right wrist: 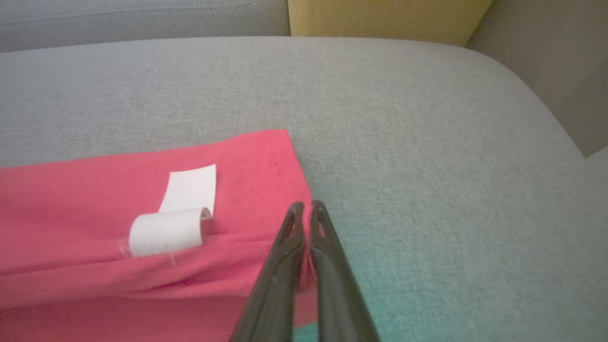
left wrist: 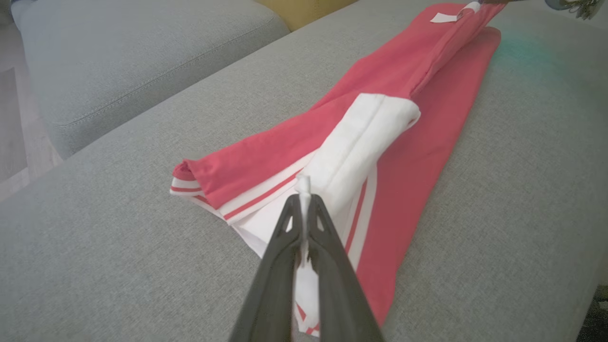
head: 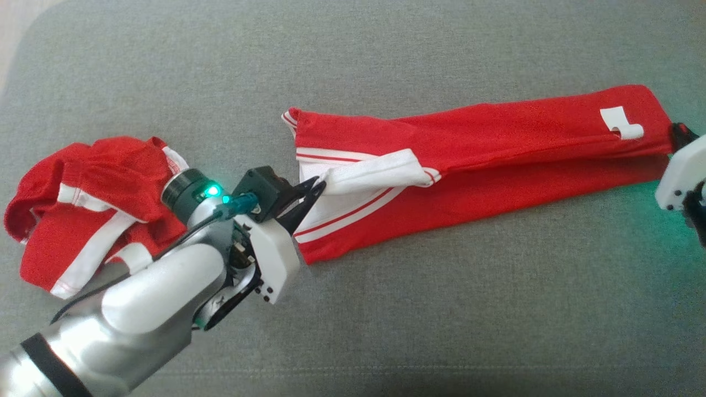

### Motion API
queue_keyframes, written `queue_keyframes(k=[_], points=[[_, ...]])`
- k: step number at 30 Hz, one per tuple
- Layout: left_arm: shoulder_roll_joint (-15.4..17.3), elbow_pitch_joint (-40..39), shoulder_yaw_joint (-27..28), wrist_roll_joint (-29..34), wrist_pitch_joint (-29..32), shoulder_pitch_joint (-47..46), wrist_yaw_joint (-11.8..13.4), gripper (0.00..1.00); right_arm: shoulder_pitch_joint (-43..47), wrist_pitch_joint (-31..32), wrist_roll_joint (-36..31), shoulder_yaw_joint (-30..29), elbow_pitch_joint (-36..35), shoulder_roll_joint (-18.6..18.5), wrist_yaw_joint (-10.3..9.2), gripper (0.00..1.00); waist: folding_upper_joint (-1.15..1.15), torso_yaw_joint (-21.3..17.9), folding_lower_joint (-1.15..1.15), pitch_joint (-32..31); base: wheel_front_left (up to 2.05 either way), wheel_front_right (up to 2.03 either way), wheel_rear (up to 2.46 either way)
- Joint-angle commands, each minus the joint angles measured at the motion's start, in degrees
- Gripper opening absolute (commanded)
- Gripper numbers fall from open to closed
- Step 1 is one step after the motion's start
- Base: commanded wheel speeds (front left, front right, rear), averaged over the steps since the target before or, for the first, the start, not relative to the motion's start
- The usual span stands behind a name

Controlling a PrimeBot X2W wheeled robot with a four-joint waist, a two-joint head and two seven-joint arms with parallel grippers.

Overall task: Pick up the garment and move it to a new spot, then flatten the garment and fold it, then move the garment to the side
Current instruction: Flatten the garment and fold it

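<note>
The garment [head: 496, 149] is red with white striped trim and lies stretched in a long narrow band across the grey cushion. My left gripper [head: 320, 184] is shut on its white sleeve cuff [head: 375, 173] at the left end. The left wrist view shows white fabric pinched between the closed fingers of that gripper [left wrist: 304, 190], with the garment [left wrist: 418, 156] running away beyond them. At the far right end my right gripper [head: 681, 135] is shut on the red hem, as the right wrist view shows [right wrist: 307, 206]. A white label [right wrist: 185, 209] curls just beside it on the garment [right wrist: 71, 199].
A second red and white garment [head: 83, 209] lies crumpled at the left, partly behind my left forearm. The grey seat cushion [head: 441, 309] stretches wide in front. A back cushion [left wrist: 142, 57] and a yellow object [right wrist: 380, 19] lie beyond its edge.
</note>
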Motion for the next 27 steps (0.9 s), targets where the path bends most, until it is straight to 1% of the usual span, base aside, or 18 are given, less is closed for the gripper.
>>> queue_keyframes(k=[1,4,7,8,9,10,11,12,13,14,15,18,20,23,27], points=[[1.1,-0.93,2.13,-0.08,-0.1,-1.76,0.34,0.0,0.77,0.34,0.84,1.2,-2.02,-1.94,-0.04,0.0,0.0,-0.11,0.0,0.2,0.0,0.0,0.0],[0.24,-0.02,1.81,0.18,-0.16,-1.48,0.32,0.0,1.76,1.62,1.68,2.34,-3.19,-2.45,-0.04,0.0,0.0,-0.24,0.0,0.48,0.0,0.0,0.0],[-0.79,0.77,1.43,0.11,0.15,-1.06,-0.2,0.0,2.73,3.16,2.36,3.43,-4.04,-2.77,-0.04,0.0,0.0,-0.33,0.0,0.54,0.0,0.0,0.0],[-0.99,1.04,1.25,0.08,0.53,-0.87,-0.51,0.0,3.01,3.86,2.69,3.62,-4.15,-2.85,-0.04,0.07,0.0,-0.37,0.0,0.48,0.0,0.0,0.0],[-1.1,1.33,1.09,0.08,0.95,-0.67,-0.81,0.0,3.19,4.27,2.84,3.79,-4.35,-2.99,-0.04,0.78,0.0,-0.42,0.0,0.4,0.0,0.0,0.0],[-1.15,1.61,0.97,0.1,1.21,-0.49,-0.97,0.0,3.33,4.57,2.98,3.84,-4.47,-3.11,-0.04,1.0,0.0,-0.51,0.0,0.25,0.0,0.0,0.0],[-1.18,1.89,0.92,0.08,1.28,-0.29,-0.93,0.16,3.42,4.76,3.04,3.84,-4.55,-3.22,-0.04,1.0,0.0,-0.61,0.0,0.01,0.0,0.0,0.0],[-1.16,2.19,0.88,0.17,1.22,-0.09,-0.77,0.45,3.48,4.83,2.87,3.95,-4.69,-3.36,-0.04,1.0,0.0,-0.72,0.0,-0.31,0.0,0.0,0.0],[-1.14,2.44,0.9,0.29,0.91,0.14,-0.42,0.87,3.49,4.7,2.61,4.03,-4.87,-3.49,-0.04,1.0,0.0,-0.82,0.0,-0.64,0.0,0.0,0.0],[-1.14,2.44,0.9,0.29,0.91,0.14,-0.42,0.87,3.49,4.7,2.61,4.03,-4.87,-3.49,-0.04,1.0,0.0,-0.82,0.0,-0.64,0.0,0.0,0.0],[-1.15,2.63,1.06,0.21,0.44,0.47,-0.08,1.0,3.47,4.44,2.5,3.92,-5.09,-3.47,-0.04,1.0,0.0,-0.94,0.0,-1.06,0.0,0.0,0.0],[-1.26,2.93,2.06,-0.67,-1.09,1.51,0.9,1.0,3.2,3.25,2.67,2.83,-5.8,-3.1,-0.04,1.0,0.0,-1.26,0.0,-2.31,0.0,0.0,0.0],[-1.38,3.05,3.34,-1.44,-2.63,2.12,2.01,1.0,2.98,1.57,2.46,1.99,-6.59,-2.76,-0.04,1.0,0.0,-1.42,0.0,-3.26,0.0,0.0,0.0],[-1.5,3.34,6.06,-2.43,-5.96,2.92,4.55,1.0,2.95,-2.59,2.09,0.05,-8.39,-1.6,-0.04,1.0,0.0,-1.54,0.0,-4.75,0.0,0.0,0.0],[-2.04,3.12,11.58,-4.47,-10.32,4.66,8.53,1.0,4.6,-8.47,2.06,-1.74,-12.44,0.96,-0.04,1.0,0.0,-1.53,0.0,-6.51,0.0,0.0,0.0]])
